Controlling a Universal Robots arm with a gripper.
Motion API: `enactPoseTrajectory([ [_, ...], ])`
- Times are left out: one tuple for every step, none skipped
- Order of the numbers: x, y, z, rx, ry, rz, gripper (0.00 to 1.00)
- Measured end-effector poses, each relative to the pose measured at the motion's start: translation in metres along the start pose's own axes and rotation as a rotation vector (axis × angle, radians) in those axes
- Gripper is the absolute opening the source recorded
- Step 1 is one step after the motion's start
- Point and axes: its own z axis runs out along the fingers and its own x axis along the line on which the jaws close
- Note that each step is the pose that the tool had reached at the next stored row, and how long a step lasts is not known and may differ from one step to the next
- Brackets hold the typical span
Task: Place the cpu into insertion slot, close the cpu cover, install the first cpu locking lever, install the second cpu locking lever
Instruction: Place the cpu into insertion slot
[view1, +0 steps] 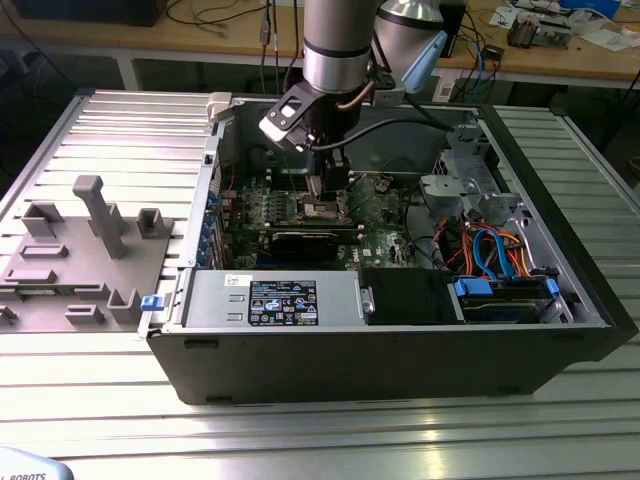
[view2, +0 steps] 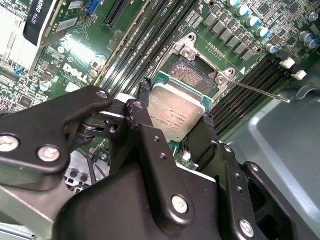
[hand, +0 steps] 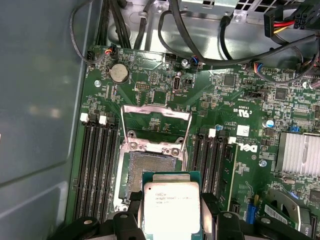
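The black two-fingered tool (view2: 176, 107) grips a flat square cpu (hand: 171, 207) with a dull silver-grey metal top by two opposite edges. It holds the cpu close over the dark square insertion slot (hand: 150, 170) in the green circuit board (hand: 220, 90). The thin silver metal cpu cover (hand: 152, 146) lies flipped open beside the slot.

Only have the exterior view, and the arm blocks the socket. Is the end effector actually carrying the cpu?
Observer: Yes. In both wrist views the end effector grips the cpu by two opposite edges, metal top toward the cameras.
Operator: Is it seated?
Observer: No. In the first wrist view it overlaps only part of the insertion slot; bare contacts show beyond its edge.
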Motion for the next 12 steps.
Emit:
enactPoseTrajectory([
  [0.0, 0.0, 0.0001, 0.0001, -0.0001, 0.0, 0.55],
  [0.0, -0.0001, 0.0002, 0.0, 0.0, 0.0, 0.55],
  [0.0, -0.0001, 0.0005, 0.0, 0.0001, 0.0, 0.55],
  [0.0, -0.0001, 0.0009, -0.0002, 0.0001, 0.0, 0.55],
  [0.0, -0.0001, 0.0011, 0.0, -0.0001, 0.0, 0.55],
  [0.0, -0.0002, 0.0014, 0.0, -0.0001, 0.0, 0.55],
  [0.0, -0.0002, 0.0016, 0.0002, -0.0002, 0.0, 0.55],
  [0.0, -0.0003, 0.0021, 0.0001, -0.0006, 0.0, 0.55],
  [0.0, -0.0004, 0.0023, 0.0001, -0.0008, 0.0, 0.55],
  [0.0, -0.0005, 0.0025, 0.0001, -0.001, 0.0, 0.55],
  [0.0, -0.0007, 0.0029, 0.0001, -0.001, 0.0, 0.55],
  [0.0001, -0.0007, 0.0031, 0.0002, -0.001, 0.0, 0.55],
])
